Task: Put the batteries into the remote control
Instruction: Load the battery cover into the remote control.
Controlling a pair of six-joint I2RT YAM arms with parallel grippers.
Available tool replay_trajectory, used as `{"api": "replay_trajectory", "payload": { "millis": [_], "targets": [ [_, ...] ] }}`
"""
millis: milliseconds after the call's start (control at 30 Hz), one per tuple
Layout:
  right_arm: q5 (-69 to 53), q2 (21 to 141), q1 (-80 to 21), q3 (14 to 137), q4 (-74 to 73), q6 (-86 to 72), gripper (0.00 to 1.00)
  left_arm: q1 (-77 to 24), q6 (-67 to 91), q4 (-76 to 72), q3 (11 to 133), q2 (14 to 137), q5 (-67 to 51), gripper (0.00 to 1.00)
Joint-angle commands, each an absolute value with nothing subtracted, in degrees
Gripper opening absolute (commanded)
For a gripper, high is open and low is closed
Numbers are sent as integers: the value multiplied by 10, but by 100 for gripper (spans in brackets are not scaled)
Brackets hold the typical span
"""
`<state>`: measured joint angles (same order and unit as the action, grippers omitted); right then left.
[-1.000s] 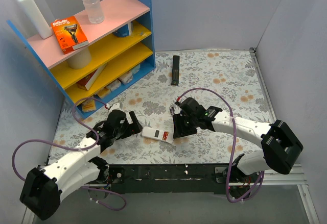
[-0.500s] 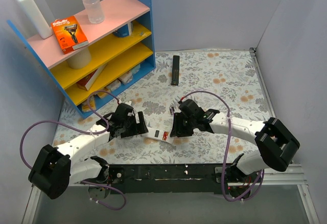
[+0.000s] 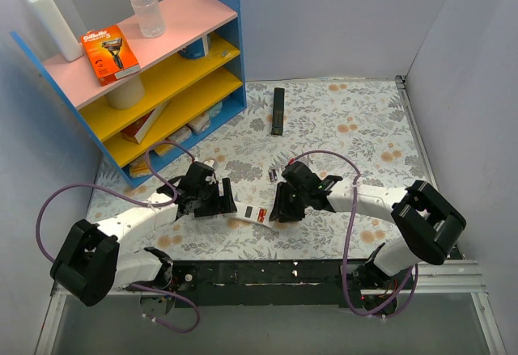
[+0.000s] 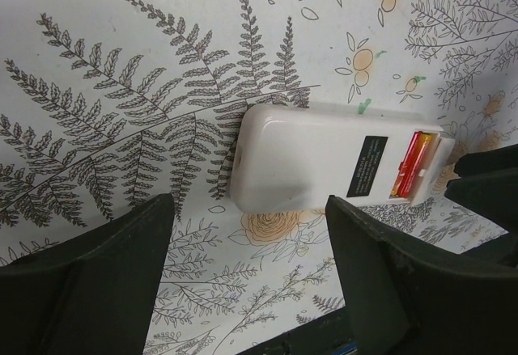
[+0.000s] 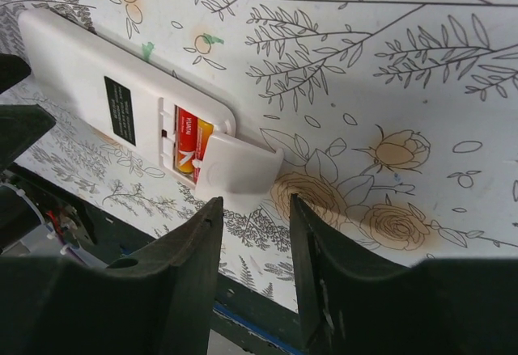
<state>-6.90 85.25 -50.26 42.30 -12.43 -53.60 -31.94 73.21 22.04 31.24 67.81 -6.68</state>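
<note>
The remote control (image 3: 248,212) lies white back up on the floral table, between my two grippers. Its battery bay is open and two red-orange batteries (image 5: 188,139) sit side by side in it; they also show in the left wrist view (image 4: 411,165). The loose white battery cover (image 5: 239,165) rests tilted against the bay's end. My left gripper (image 4: 247,290) is wide open and empty, just short of the remote's closed end (image 4: 307,165). My right gripper (image 5: 252,217) is slightly open and empty, just below the cover.
A slim black remote (image 3: 278,111) lies at the back middle. A blue shelf unit (image 3: 162,72) with boxes and bottles stands at the back left. A small dark item (image 3: 273,175) lies behind the right gripper. Grey walls close the sides.
My left gripper has moved right, up to the remote's closed end. My right gripper has shifted slightly left and stays at the bay end. The remote has barely moved.
</note>
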Motion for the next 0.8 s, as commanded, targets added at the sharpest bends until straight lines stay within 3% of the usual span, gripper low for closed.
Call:
{"api": "replay_trajectory", "payload": {
  "millis": [0, 767],
  "targets": [
    [-81, 867, -504, 424, -94, -554, 45, -318, 715, 211, 335, 682, -79, 75],
    [-75, 901, -504, 444, -97, -555, 44, -327, 708, 201, 328, 707, -93, 63]
  ]
}}
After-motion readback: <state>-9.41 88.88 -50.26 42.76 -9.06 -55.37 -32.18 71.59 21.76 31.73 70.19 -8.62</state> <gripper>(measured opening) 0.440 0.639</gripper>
